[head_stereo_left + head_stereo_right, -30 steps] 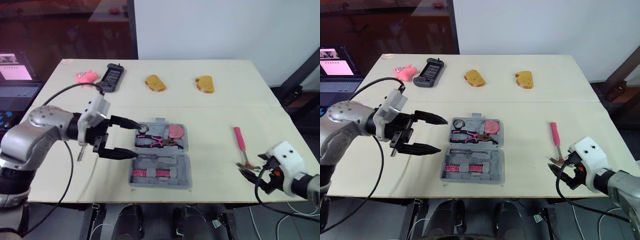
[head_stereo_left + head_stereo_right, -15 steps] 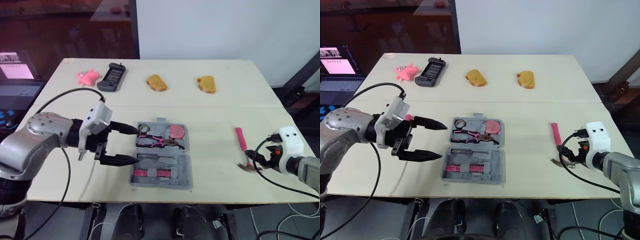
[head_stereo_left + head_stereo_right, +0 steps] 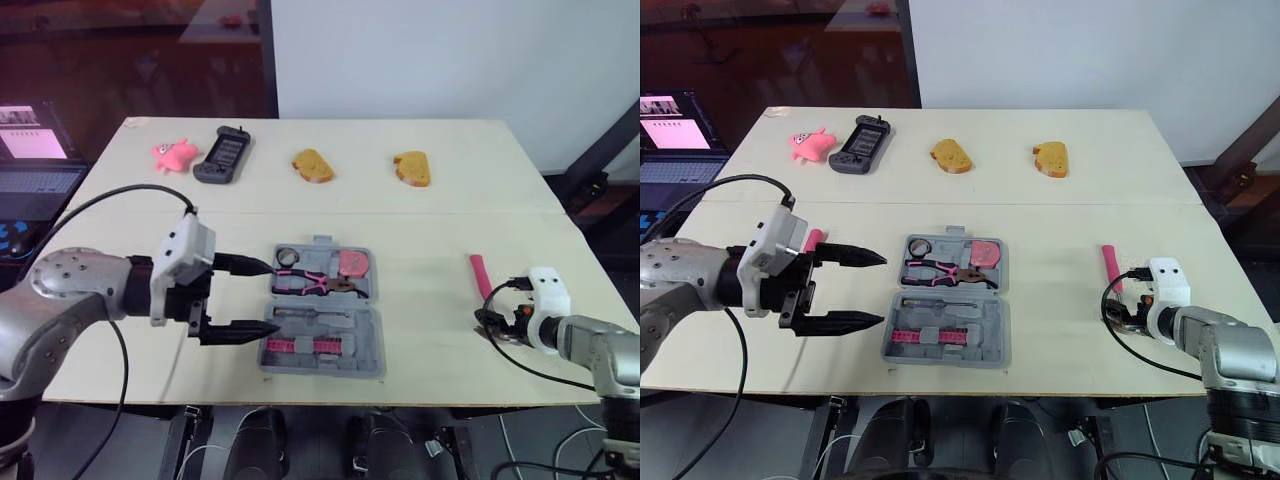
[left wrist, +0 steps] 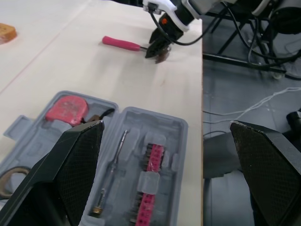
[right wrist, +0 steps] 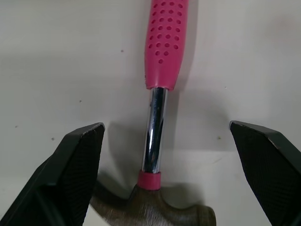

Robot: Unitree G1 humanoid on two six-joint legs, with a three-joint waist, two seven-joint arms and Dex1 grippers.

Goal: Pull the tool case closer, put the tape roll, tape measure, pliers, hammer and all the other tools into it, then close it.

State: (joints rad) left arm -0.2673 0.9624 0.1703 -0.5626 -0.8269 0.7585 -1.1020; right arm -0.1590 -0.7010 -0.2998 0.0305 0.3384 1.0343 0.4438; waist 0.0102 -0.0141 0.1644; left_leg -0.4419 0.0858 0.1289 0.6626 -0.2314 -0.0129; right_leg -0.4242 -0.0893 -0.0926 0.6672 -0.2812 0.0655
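Pink hammer (image 3: 1107, 262) lies outside the open case (image 3: 992, 318) (pliers (image 3: 940, 270) in; others hard to judge); right pincer (image 5: 165, 126) wide astride its neck, left pincer (image 3: 878, 289) wide beside the case.

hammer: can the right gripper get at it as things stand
Probably yes. The right gripper is open, its fingers standing either side of the hammer at the steel shaft near the head, and nothing lies between them and the shaft.
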